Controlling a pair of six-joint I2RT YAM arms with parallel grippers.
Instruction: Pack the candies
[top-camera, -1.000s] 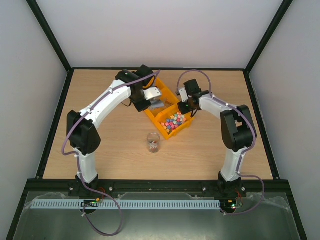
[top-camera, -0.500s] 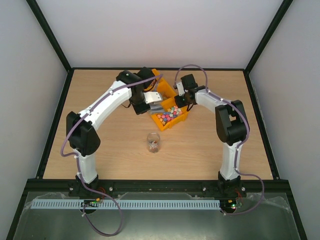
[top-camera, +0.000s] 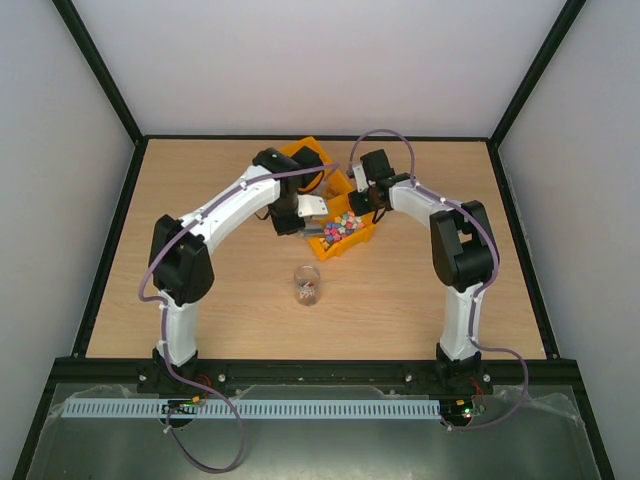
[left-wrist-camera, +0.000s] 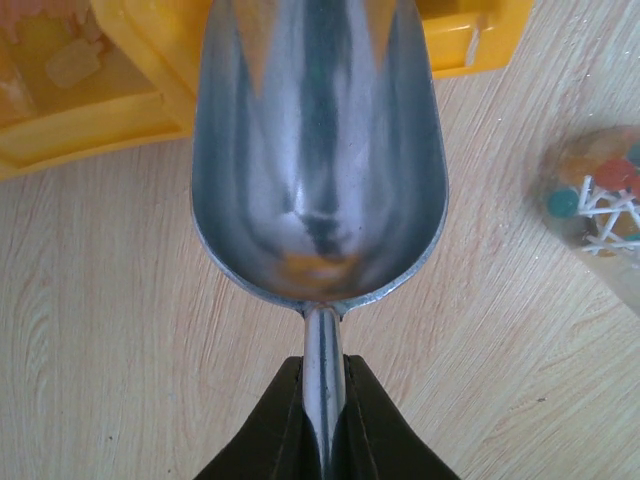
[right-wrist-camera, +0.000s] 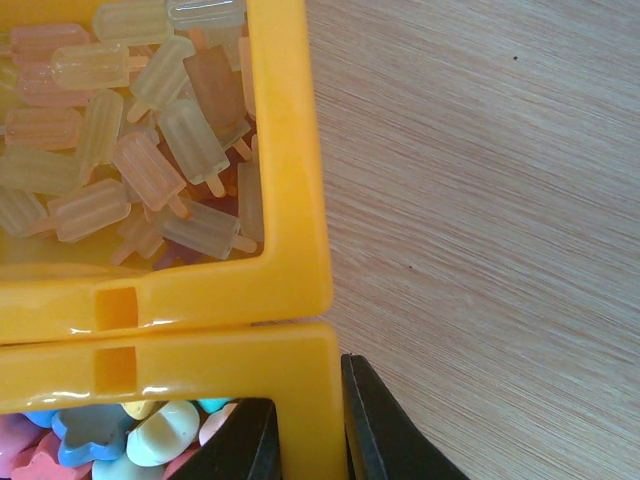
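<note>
The candies (top-camera: 343, 225) are small pink, blue, yellow and green pieces in a yellow bin (top-camera: 340, 250); a few show in the right wrist view (right-wrist-camera: 150, 435). My left gripper (top-camera: 297, 214) is shut on the handle (left-wrist-camera: 322, 400) of a silver metal scoop (left-wrist-camera: 320, 150), also seen from above (top-camera: 318, 206). The scoop bowl is empty and sits just above the table at the bin's left side. My right gripper (top-camera: 365, 205) is shut on the candy bin's wall (right-wrist-camera: 310, 400) at its back right corner. A glass jar (top-camera: 307, 285) with some candies stands in front of the bin and shows in the left wrist view (left-wrist-camera: 600, 210).
A second yellow bin (top-camera: 305, 160) touches the candy bin's back; it holds pale popsicle-shaped sweets (right-wrist-camera: 150, 150). Bare wooden table (top-camera: 200, 290) lies to the left, right and front, with walls round the workspace.
The right gripper pulled the candy bin back and left, then held still. The left arm swung the scoop down and forward to the bin's left front side.
</note>
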